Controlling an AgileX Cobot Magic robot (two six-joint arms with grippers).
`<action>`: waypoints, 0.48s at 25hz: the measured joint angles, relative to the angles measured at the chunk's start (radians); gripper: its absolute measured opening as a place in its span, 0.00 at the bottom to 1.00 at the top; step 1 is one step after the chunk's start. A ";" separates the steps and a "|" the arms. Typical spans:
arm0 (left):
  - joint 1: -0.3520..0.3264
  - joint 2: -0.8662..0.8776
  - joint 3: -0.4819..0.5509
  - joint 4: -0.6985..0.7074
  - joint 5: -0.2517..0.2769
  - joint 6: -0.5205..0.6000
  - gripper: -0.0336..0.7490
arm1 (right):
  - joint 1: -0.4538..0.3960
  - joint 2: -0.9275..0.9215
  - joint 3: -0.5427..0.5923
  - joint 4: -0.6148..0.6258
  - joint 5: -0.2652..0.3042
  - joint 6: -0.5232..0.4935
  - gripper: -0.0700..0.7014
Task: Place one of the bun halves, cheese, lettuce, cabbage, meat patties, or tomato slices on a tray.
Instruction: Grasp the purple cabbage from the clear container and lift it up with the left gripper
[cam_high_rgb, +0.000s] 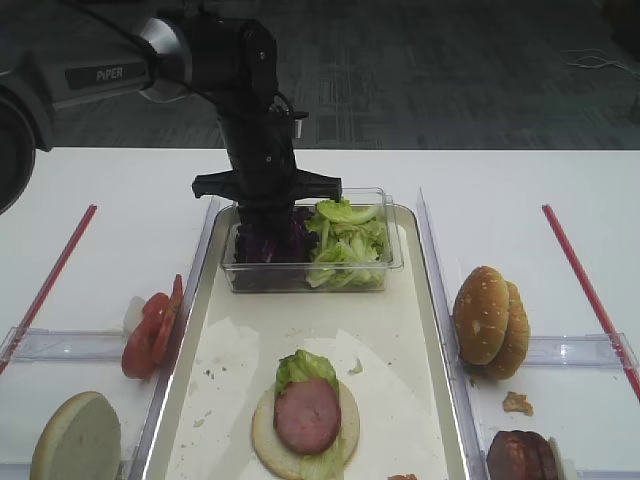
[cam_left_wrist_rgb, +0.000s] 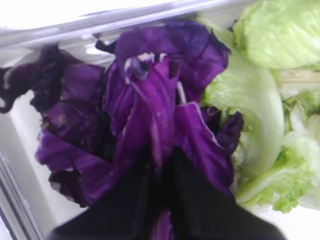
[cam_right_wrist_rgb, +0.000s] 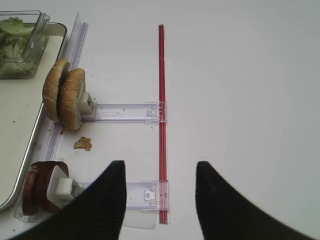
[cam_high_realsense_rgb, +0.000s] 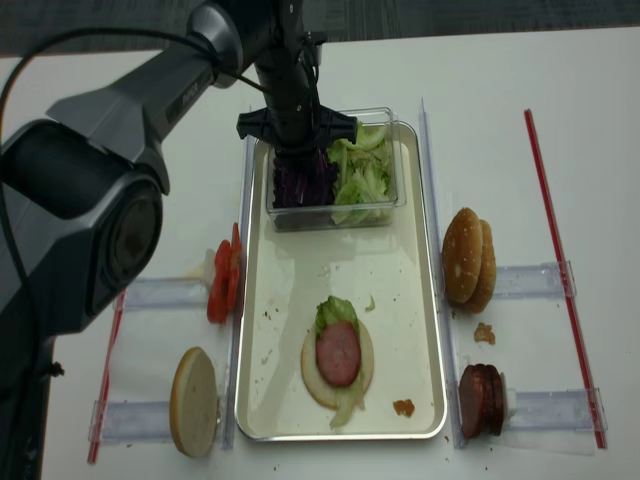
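My left gripper (cam_left_wrist_rgb: 160, 165) reaches down into the clear box (cam_high_rgb: 392, 268) at the far end of the tray (cam_high_rgb: 440, 330) and is shut on a purple cabbage (cam_left_wrist_rgb: 150, 100) leaf. Green lettuce (cam_high_rgb: 345, 245) fills the box's right half. On the tray's near end lies a bun half (cam_high_rgb: 265, 440) with lettuce and a meat patty (cam_high_rgb: 307, 415) on it. My right gripper (cam_right_wrist_rgb: 160, 165) hangs open over the bare table right of the tray, holding nothing. Cheese is out of view.
Two bun halves (cam_high_rgb: 490, 320) and meat patties (cam_high_rgb: 520, 455) stand in clear holders right of the tray. Tomato slices (cam_high_rgb: 150, 330) and another bun half (cam_high_rgb: 77, 440) stand on the left. Red strips (cam_high_rgb: 585, 280) run along both outer sides. A crumb (cam_high_rgb: 517, 402) lies on the table.
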 joint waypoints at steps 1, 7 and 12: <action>0.000 0.000 0.000 0.000 0.000 0.000 0.10 | 0.000 0.000 0.000 0.000 0.000 0.000 0.55; 0.000 0.000 0.000 0.002 0.000 0.000 0.10 | 0.000 0.000 0.000 0.000 0.000 0.000 0.55; 0.000 -0.021 0.000 0.002 0.001 0.000 0.10 | 0.000 0.000 0.000 0.000 0.000 0.000 0.55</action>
